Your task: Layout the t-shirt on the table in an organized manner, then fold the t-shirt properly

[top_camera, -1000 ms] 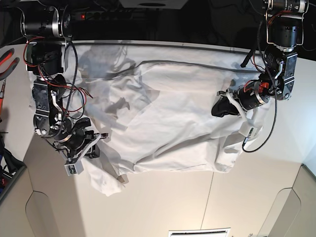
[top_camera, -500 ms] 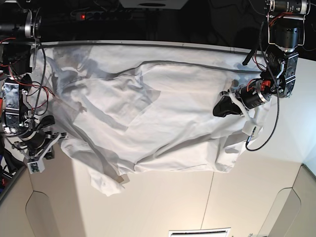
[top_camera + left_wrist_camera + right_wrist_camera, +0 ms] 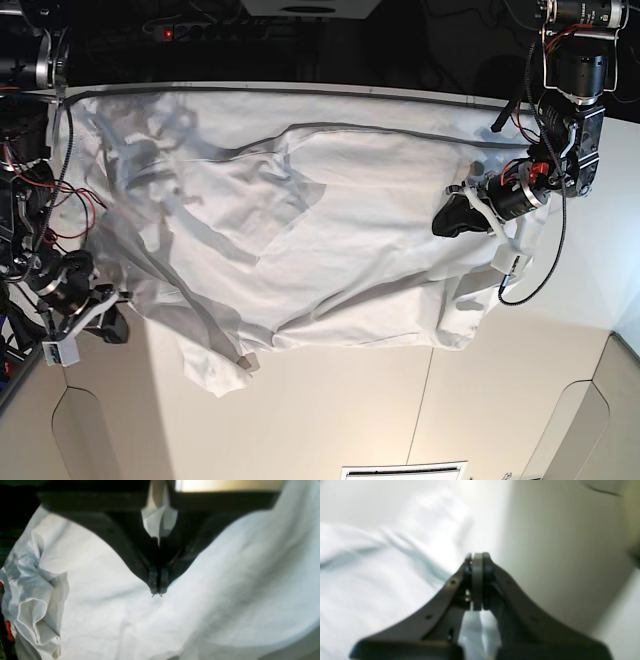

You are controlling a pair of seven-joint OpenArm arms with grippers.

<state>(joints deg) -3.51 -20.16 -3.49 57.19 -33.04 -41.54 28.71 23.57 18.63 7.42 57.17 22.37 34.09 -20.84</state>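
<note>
The white t-shirt [image 3: 330, 230] lies spread and wrinkled across the table [image 3: 330, 410], with a rumpled corner [image 3: 215, 370] hanging toward the front. My left gripper [image 3: 440, 224] rests on the shirt's right side. In the left wrist view this left gripper [image 3: 157, 591] is shut, with a pinch of white cloth [image 3: 158, 522] showing between its fingers. My right gripper [image 3: 112, 316] is at the shirt's left edge, low over the table. Seen from the right wrist, the right gripper [image 3: 477, 557] is shut, cloth [image 3: 370, 580] reaching its fingers and showing behind them.
A dark seam [image 3: 428, 400] runs across the bare front of the table. Rounded cut-outs [image 3: 95, 440] mark the front corners. A power strip and cables [image 3: 200, 30] lie behind the far edge. Loose wires hang from both arms.
My right arm has swung left and toward the front, dragging the shirt's left side with it, so the cloth now spreads wider. The left arm has barely moved.
</note>
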